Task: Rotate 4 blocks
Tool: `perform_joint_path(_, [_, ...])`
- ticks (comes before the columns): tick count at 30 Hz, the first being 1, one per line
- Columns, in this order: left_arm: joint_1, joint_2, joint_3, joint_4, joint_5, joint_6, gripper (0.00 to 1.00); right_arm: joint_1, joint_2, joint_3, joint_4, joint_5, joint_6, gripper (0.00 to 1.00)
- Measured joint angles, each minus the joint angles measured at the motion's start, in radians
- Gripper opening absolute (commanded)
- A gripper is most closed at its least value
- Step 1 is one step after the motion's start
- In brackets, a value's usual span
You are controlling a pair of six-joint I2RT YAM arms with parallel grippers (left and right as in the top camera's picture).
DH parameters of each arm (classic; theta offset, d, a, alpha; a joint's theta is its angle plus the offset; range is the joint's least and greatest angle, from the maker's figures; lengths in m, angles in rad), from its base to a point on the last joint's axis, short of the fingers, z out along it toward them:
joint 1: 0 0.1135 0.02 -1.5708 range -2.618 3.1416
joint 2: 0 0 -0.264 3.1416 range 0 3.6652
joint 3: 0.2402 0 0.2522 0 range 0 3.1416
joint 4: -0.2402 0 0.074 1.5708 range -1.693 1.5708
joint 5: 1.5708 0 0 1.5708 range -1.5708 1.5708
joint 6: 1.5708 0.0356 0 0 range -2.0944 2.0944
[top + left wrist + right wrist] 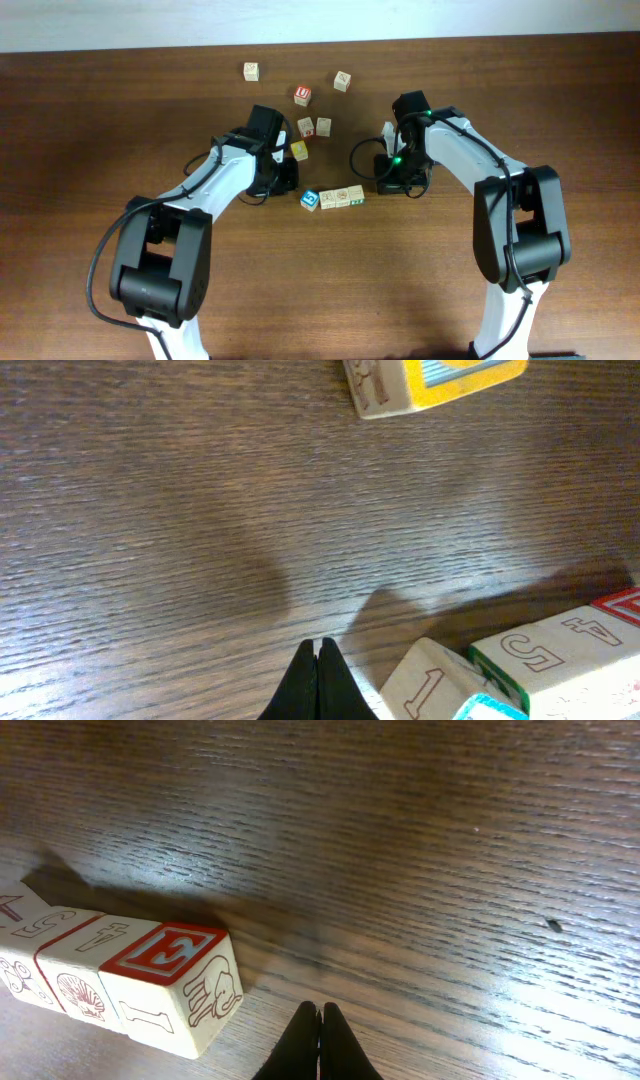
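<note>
Starting at the near edge, you have bare table (320,290) through the middle, with free room towards both near corners. Next comes the row of alphabet cubes (335,197), about midway across and midway between the near and far edges. Its long axis runs left to right, nearly parallel to the near edge, with the right end slightly farther away. The blue-faced cube (310,199) sits at the left end, turned corner-on against the others. The green-edged cube (550,650) is pressed next to it. The red "E" cube (175,985) closes the right end, E facing the far edge and an elephant on the side facing the right wrist camera. The cubes in the line touch face to face.

Your left gripper (318,660) has its fingers pressed together on nothing, tips close to the wood just beside the blue-faced end, not touching it. Your right gripper (321,1020) is likewise closed tip to tip and empty, near the "E" end with a strip of bare wood between.

Farther on, the yellow-faced cube (299,150) lies just beyond the left gripper. Past it come a pair of loose cubes (315,127) and the red "U" cube (302,95). A lone cube (343,81) lies to its right, and the farthest cube (251,71) is nearest the far edge. Right of the right gripper the table is bare out to the far right corner.
</note>
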Motion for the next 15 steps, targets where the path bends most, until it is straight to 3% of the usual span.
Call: perform_joint_path(15, [-0.030, 0.000, 0.000, -0.061, 0.150, 0.000, 0.00, 0.000, 0.000, 0.000, 0.000, 0.000, -0.002, 0.04])
